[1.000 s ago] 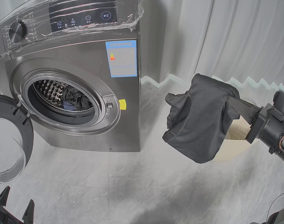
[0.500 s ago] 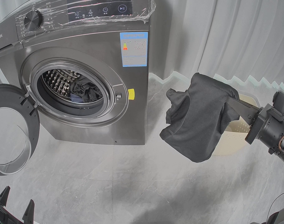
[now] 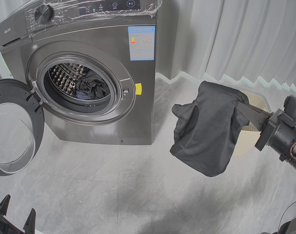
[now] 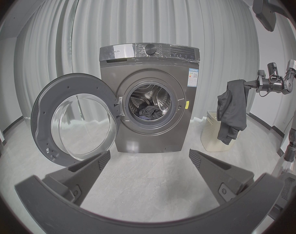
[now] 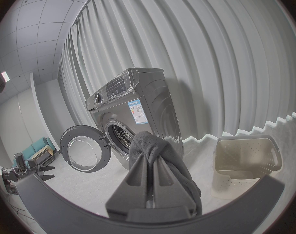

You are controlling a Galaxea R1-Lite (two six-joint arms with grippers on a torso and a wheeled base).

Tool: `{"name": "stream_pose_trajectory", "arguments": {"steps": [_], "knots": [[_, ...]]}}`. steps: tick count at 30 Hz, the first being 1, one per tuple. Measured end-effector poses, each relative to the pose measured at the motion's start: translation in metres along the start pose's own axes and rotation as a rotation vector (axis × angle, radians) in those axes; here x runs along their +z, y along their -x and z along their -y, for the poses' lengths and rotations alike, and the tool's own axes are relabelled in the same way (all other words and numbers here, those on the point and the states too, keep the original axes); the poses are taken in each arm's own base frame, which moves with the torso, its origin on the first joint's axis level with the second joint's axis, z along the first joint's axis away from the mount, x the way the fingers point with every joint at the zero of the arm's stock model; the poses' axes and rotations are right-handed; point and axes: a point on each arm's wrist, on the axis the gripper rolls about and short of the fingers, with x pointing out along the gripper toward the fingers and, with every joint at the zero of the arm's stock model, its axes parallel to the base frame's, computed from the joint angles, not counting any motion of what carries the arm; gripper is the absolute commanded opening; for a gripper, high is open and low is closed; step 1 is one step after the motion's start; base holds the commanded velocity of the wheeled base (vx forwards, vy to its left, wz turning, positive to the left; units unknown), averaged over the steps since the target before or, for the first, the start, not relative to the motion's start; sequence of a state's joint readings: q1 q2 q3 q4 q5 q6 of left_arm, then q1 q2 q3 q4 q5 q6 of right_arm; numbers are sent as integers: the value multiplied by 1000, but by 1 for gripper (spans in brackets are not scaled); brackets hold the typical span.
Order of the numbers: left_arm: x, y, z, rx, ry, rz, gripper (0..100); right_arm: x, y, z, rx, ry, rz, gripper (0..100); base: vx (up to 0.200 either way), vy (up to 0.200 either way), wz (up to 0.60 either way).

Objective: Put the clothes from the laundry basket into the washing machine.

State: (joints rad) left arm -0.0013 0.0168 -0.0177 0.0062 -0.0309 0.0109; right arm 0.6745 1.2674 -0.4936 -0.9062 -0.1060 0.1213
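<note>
The grey washing machine (image 3: 89,82) stands at the left with its round door (image 3: 11,127) swung wide open. Dark clothes (image 3: 91,88) lie in the drum. My right gripper (image 3: 240,107) is held out at the right, level with the drum, shut on a black garment (image 3: 209,130) that drapes over its fingers and hangs down. The cream laundry basket (image 3: 253,140) sits on the floor behind the garment. In the right wrist view the gripper (image 5: 150,163) pinches the garment (image 5: 174,166). My left gripper (image 3: 16,216) is low at the near left, open and holding nothing.
Grey tiled floor (image 3: 122,186) stretches between me and the machine. White curtains (image 3: 235,33) hang behind the machine and basket. The open door juts out toward my left side.
The whole head view has shifted, so the machine now sits further right and higher in the picture. The right arm keeps its pose with the garment, which sways slightly.
</note>
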Motion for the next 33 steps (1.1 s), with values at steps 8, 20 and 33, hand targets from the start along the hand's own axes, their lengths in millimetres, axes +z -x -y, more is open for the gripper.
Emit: {"name": "stream_pose_trajectory", "arguments": {"steps": [8, 20, 33], "knots": [[0, 0, 0, 0, 0, 0, 100, -1, 0, 0, 0, 1, -4, 0, 0, 200, 0], [0, 0, 0, 0, 0, 0, 100, -1, -1, 0, 1, 1, -2, 0, 0, 133, 0], [0, 0, 0, 0, 0, -1, 100, 0, -1, 0, 0, 0, -1, 0, 0, 0, 0]]}}
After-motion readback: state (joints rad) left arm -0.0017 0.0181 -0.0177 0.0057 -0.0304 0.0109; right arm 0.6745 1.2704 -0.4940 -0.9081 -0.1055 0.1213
